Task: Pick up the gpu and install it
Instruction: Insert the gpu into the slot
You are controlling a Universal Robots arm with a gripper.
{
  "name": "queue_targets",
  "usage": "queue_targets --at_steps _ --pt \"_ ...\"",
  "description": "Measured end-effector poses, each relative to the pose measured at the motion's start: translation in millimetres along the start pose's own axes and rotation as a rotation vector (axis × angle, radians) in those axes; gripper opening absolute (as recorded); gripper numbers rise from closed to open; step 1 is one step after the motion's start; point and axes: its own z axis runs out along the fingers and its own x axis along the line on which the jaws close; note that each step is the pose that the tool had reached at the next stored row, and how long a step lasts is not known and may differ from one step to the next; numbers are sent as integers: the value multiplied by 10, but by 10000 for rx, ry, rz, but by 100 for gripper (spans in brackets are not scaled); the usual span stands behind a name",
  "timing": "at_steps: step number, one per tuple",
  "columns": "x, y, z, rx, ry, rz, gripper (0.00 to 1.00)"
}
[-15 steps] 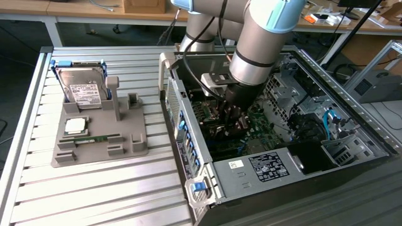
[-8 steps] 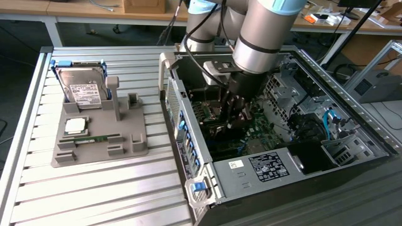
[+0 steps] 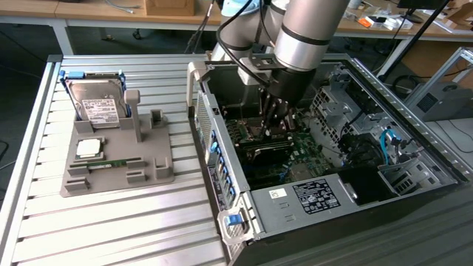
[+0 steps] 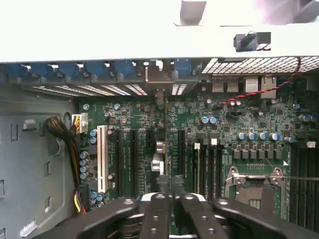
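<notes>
My gripper (image 3: 277, 123) reaches down inside the open computer case (image 3: 221, 160), just above the motherboard (image 4: 239, 129). In the wrist view the gpu (image 4: 160, 149) appears edge-on as a thin dark card. It stands upright among the expansion slots, and its silver bracket (image 4: 159, 74) meets the case's rear wall. The gripper (image 4: 169, 185) has its two black fingers (image 4: 158, 209) drawn close together, with the card's top edge running in between them.
On the slatted table at the exterior view's left, a grey holder (image 3: 118, 166) carries a hard drive (image 3: 99, 105), a CPU (image 3: 90, 147) and a RAM stick (image 3: 111, 164). Near the card are a white slot (image 4: 103, 157), a cable bundle (image 4: 62, 132) and the CPU socket (image 4: 254, 189).
</notes>
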Motion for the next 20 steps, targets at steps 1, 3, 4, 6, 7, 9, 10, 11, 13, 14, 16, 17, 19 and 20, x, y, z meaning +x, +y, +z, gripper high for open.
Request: queue_targets --at_steps 1,3,4,6,7,9,10,11,13,14,16,17,19,20 --pt "0 -4 0 0 2 -5 11" --pt "0 -52 -1 -31 3 -14 11" --pt "1 -88 -2 -65 3 -19 11" --pt "1 -182 -1 -146 3 -27 11" --pt "1 -225 -1 -185 3 -33 11" --pt "1 -317 3 -269 1 -47 11" --pt "0 -376 5 -317 2 -57 11" --pt "0 -457 6 -381 4 -63 11" --pt "0 -560 4 -456 5 -72 11" --pt "0 -592 3 -476 6 -75 11" --pt "0 -598 3 -478 5 -74 11" --pt "0 -598 3 -477 5 -74 11" --pt "0 -598 3 -478 5 -75 11" --pt "0 -598 3 -478 4 -74 11"
